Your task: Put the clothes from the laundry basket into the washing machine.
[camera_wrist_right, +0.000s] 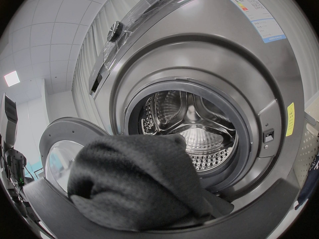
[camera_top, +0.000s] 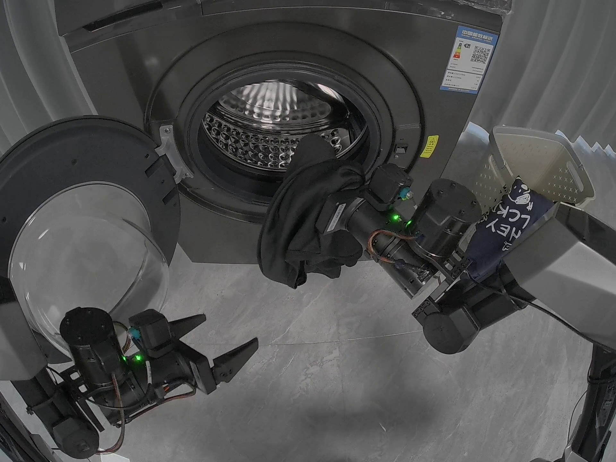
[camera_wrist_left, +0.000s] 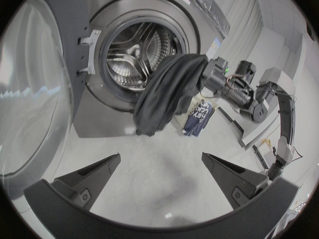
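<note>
A black garment [camera_top: 301, 222] hangs from my right gripper [camera_top: 343, 213], which is shut on it just in front of the washing machine's [camera_top: 276, 40] open drum [camera_top: 276, 126], at the lower right of the opening. The cloth covers the fingers and drapes below the rim. In the right wrist view the black garment [camera_wrist_right: 139, 176] bunches before the drum [camera_wrist_right: 189, 126]. My left gripper [camera_top: 230, 330] stands open and holds nothing, well above the floor in front of the swung-open door [camera_top: 77, 213]. From the left wrist view the left gripper [camera_wrist_left: 159, 156] faces the black garment [camera_wrist_left: 169, 90].
A pale laundry basket [camera_top: 545, 162] stands to the right of the machine, with a navy printed garment [camera_top: 507, 219] hanging over its edge. The round glass door stands open on the left. Bare grey floor [camera_top: 333, 367] lies in front of the machine.
</note>
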